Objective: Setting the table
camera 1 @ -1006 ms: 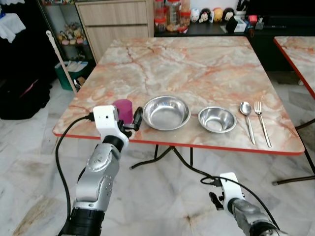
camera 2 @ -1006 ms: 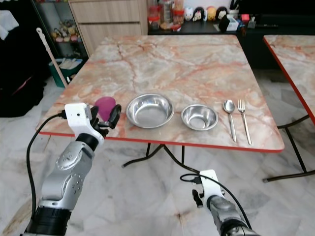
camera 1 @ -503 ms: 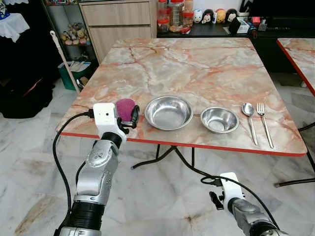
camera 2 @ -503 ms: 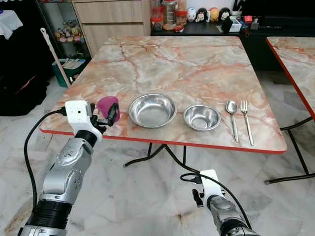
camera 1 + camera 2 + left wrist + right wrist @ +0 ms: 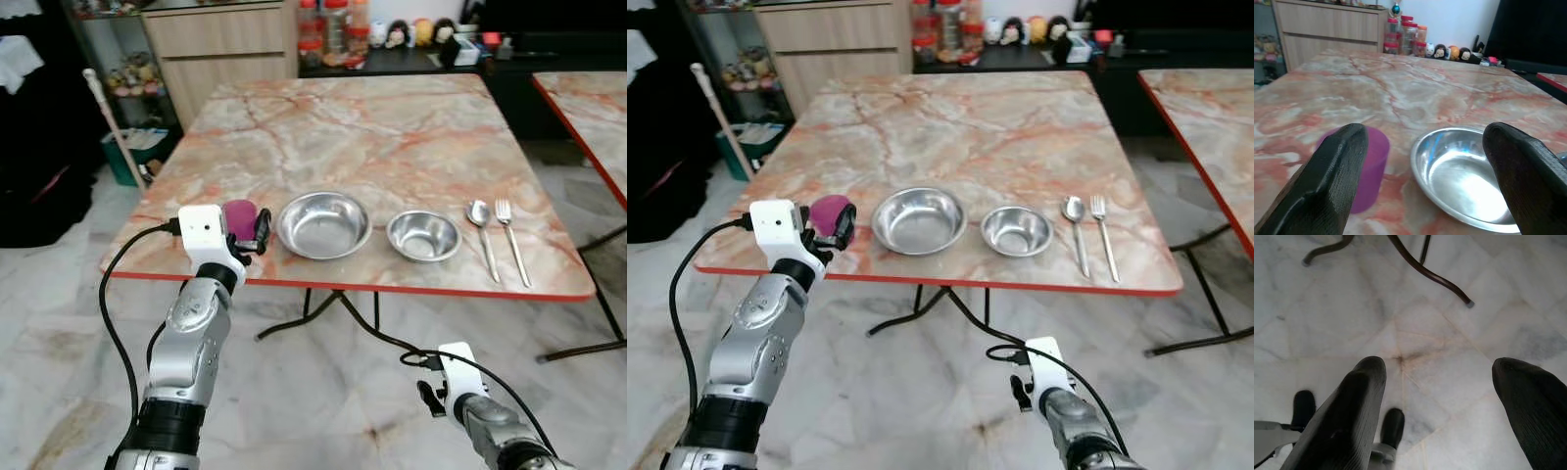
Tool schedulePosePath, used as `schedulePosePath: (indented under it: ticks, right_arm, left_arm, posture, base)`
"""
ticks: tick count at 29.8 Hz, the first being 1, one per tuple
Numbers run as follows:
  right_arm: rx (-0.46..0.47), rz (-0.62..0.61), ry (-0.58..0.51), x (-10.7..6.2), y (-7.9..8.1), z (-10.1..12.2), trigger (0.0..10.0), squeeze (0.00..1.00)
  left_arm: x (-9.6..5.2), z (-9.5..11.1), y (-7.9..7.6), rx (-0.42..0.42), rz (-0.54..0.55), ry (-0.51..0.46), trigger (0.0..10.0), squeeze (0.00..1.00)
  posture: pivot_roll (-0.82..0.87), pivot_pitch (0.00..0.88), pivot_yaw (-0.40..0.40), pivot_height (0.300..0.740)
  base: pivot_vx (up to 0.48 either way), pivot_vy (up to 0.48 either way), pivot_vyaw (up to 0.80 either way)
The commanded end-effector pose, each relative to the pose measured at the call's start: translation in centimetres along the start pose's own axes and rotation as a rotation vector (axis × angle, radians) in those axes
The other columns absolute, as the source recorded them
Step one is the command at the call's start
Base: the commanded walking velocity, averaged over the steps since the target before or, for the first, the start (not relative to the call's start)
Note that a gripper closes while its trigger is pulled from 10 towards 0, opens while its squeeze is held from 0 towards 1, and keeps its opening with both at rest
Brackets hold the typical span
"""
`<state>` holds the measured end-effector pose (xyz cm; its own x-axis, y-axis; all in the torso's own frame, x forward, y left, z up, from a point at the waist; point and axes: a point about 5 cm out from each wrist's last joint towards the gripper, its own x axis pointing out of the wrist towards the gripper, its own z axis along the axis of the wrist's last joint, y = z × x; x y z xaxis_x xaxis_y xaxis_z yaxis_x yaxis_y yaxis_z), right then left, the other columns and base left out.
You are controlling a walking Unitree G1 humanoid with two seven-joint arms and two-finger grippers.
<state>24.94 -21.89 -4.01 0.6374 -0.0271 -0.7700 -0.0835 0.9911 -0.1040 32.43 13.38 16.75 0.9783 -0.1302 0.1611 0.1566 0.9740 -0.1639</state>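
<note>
Two steel bowls point(image 5: 324, 223) beside purple cup point(image 5: 240, 218), left end effector point(image 5: 257, 233) spread wide near cup, spoon point(image 5: 481, 230), fork point(image 5: 511, 237)

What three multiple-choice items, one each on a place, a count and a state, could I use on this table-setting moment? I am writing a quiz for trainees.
1. Where does the purple cup stand?
A. Left of the larger steel bowl
B. Between the bowls
C. Beside the fork

2. How many steel bowls are on the marble table?
A. One
B. Two
C. Three

3. How is the left claw?
A. Shut on the cup
B. Open, near the cup
C. Shut on the spoon

Key: 1 A, cup sits at the row's left end; 2 B, larger bowl plus smaller bowl; 3 B, left wrist view shows fingers spread wide.
</note>
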Motion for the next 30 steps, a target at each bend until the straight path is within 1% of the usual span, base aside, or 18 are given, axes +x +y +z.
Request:
schedulePosePath:
  ticks: [1,6,13,16,21,27,29,30]
  right_arm:
    - [0.009,0.001,-0.011,0.0,0.0,0.2,10.0,0.00]
    - [0.009,0.001,-0.012,0.0,0.0,0.2,10.0,0.00]
    - [0.000,0.000,-0.006,0.0,0.0,0.2,10.0,0.00]
    - [-0.007,0.003,0.000,0.0,0.0,0.2,10.0,0.00]
    - [-0.006,0.003,-0.011,0.0,-0.1,0.3,10.0,0.00]
    - [-0.008,0.003,-0.008,0.0,-0.1,0.3,10.0,0.00]
    - [-0.010,0.005,-0.008,0.0,-0.1,0.3,10.0,0.00]
    - [-0.010,0.005,-0.008,0.0,-0.1,0.3,10.0,0.00]
  left_arm:
    - [0.0,0.2,0.7,0.015,0.014,-0.003,10.0,0.00]
    - [0.0,0.3,1.0,0.022,0.022,-0.001,10.0,0.00]
    - [-0.1,0.2,1.0,0.022,0.028,0.003,10.0,0.00]
    - [-0.2,0.1,1.1,0.018,0.031,0.003,10.0,0.00]
    - [-0.2,0.0,1.3,0.019,0.038,0.007,10.0,0.00]
    - [-0.2,0.1,2.0,0.007,0.065,0.017,10.0,0.00]
    - [-0.3,0.2,2.8,0.001,0.098,0.016,10.0,0.00]
    - [-0.3,0.2,2.8,0.001,0.098,0.016,10.0,0.00]
  posture:
    - [-0.03,0.040,0.049,0.740]
    - [-0.03,0.040,0.049,0.740]
    - [-0.03,0.051,0.048,0.740]
    - [-0.03,0.051,0.048,0.740]
    - [-0.03,0.057,0.043,0.740]
    - [-0.03,0.054,0.042,0.740]
    - [-0.03,0.054,0.042,0.740]
    - [-0.03,0.054,0.042,0.740]
  base:
    - [0.000,0.000,0.00]
    - [0.000,-0.212,0.00]
    - [0.000,-0.393,0.00]
    - [0.000,-0.409,-0.73]
    - [0.000,-0.387,0.00]
    - [0.000,0.000,0.00]
    - [0.000,0.000,0.00]
    - [0.000,0.000,0.00]
